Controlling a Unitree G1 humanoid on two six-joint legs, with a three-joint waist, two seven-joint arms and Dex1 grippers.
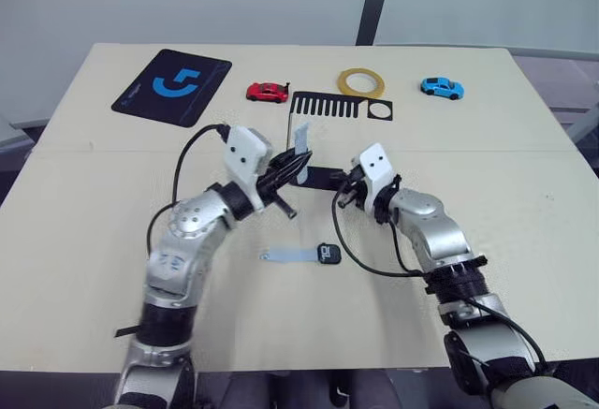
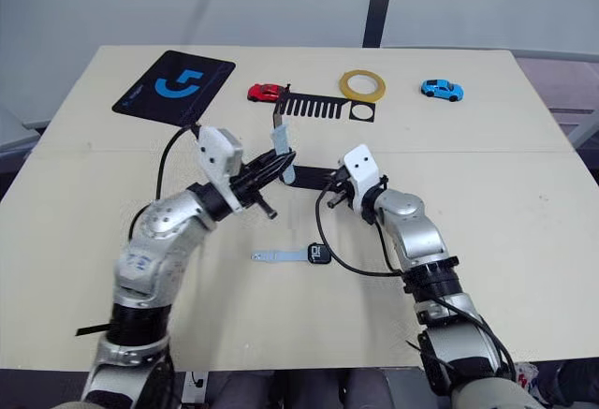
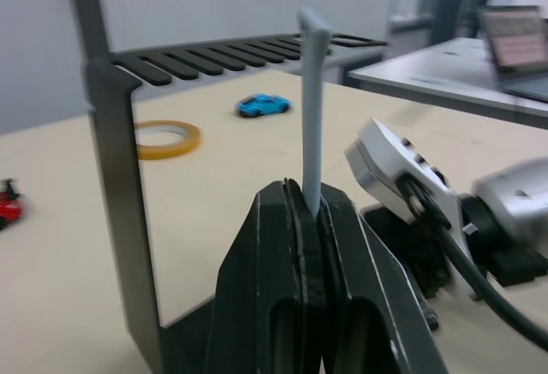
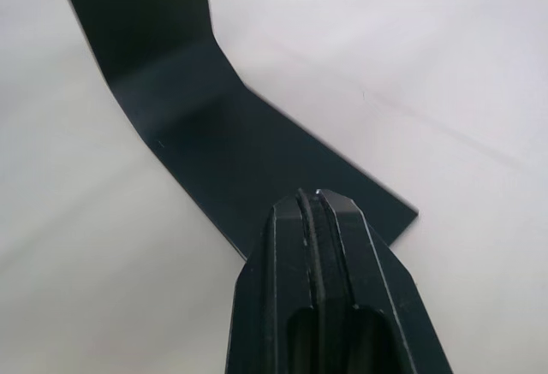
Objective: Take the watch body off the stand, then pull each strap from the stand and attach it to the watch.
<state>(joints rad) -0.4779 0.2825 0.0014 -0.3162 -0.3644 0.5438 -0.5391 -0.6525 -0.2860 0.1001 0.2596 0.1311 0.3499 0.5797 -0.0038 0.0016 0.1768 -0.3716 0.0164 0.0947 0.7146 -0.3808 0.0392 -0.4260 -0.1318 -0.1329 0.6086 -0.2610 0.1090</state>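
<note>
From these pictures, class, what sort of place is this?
Probably an office or lab: a plain table, a laptop on a neighbouring desk, and test props like the tape roll and toy cars.

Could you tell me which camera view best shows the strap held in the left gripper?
The left wrist view: the strap rises upright from the left gripper, whose fingers are shut on it. Both eye views show it small and from above, beside the stand.
</note>
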